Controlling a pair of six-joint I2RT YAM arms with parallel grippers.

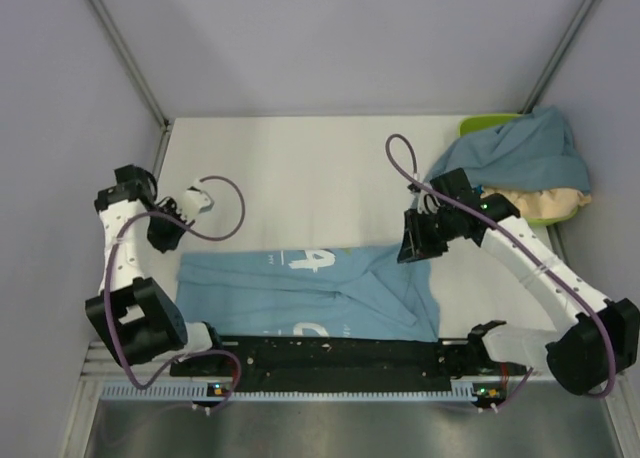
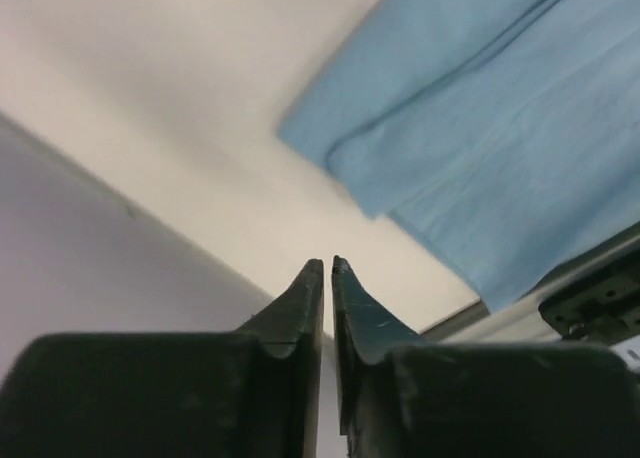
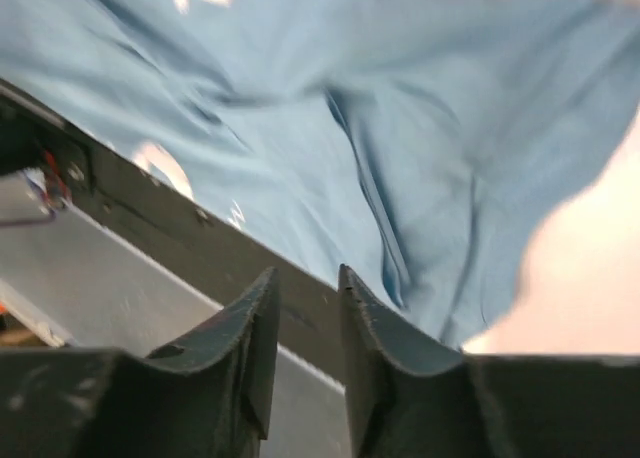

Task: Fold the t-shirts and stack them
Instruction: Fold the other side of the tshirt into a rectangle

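On the worktop (image 1: 300, 168), the sky-blue cloth t-shirt (image 1: 300, 300) lies rumpled, white lettering illegible; left tool (image 2: 328, 268) together, right tool (image 3: 308, 278) narrowly apart.

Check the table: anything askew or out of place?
Yes. The sky-blue shirt lies rumpled and unevenly folded at the near edge, against the black base rail. At the far right, the slate-blue shirt is heaped over the beige shirt, spilling across the lime-green tray.
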